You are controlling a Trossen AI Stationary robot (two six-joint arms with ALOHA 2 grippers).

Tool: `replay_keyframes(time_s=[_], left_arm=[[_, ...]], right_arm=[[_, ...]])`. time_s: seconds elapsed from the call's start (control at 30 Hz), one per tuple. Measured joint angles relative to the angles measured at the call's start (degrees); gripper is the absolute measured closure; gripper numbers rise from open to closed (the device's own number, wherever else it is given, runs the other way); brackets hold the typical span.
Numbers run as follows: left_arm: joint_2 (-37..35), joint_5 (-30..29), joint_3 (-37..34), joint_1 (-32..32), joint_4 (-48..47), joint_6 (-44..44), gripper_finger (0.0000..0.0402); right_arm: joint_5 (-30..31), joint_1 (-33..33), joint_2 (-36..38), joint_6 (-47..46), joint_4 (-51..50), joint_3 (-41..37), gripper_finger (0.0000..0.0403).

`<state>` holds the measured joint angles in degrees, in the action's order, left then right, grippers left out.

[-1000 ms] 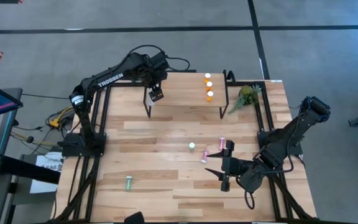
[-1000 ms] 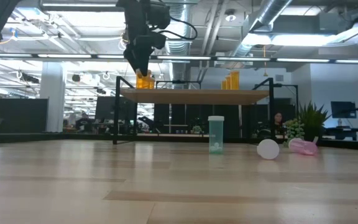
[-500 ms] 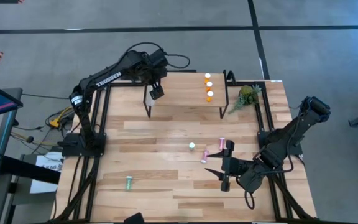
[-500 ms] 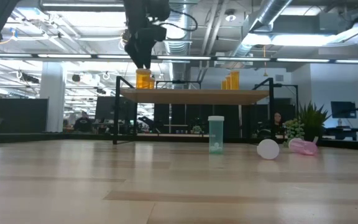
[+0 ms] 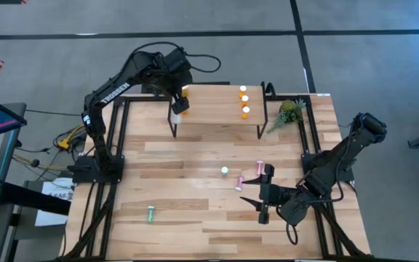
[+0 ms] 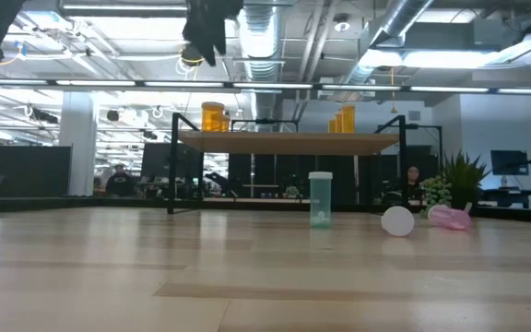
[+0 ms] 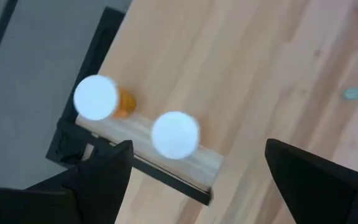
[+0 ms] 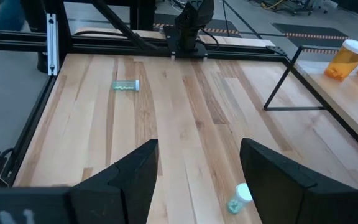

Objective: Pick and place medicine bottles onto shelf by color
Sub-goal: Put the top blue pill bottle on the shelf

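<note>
The left gripper (image 5: 174, 81) hangs high above the left end of the shelf (image 5: 217, 116), with its fingers (image 7: 98, 177) wide apart and nothing in them. Two orange bottles (image 5: 182, 106) stand on that end of the shelf right under it, and three more orange bottles (image 5: 244, 101) stand in a row near the shelf's right end. The right gripper (image 5: 262, 192) waits high above the table in front of the shelf with its fingers spread and empty, next to two pink bottles (image 5: 249, 175) lying down, one green bottle (image 5: 225, 171) standing up, and another green bottle (image 5: 150, 213) lying far off to the left.
</note>
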<state>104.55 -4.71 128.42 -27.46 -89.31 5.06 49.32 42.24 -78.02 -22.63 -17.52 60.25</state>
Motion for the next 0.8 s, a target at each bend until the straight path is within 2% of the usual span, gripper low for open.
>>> replay_keyframes(time_s=[0.23,0.53,0.63,0.8], left_arm=[[-7.6,-1.4,-0.3,5.5,0.0,1.1,0.0049],[-20.5,-7.1,-0.4,18.5,2.2,-6.7,0.0049],[-23.5,-11.7,-0.4,25.6,2.8,-9.4,0.0049],[-26.4,-25.4,-2.4,39.1,3.2,-14.9,0.0049]], right_arm=[[0.0,0.6,0.0,-0.6,-0.2,0.0,0.0154],[0.0,0.5,0.0,-0.9,-0.5,0.0,0.0154],[0.0,0.5,0.0,-0.9,-0.5,0.0,0.0154],[0.0,0.5,0.0,-1.0,-0.4,0.0,0.0154]])
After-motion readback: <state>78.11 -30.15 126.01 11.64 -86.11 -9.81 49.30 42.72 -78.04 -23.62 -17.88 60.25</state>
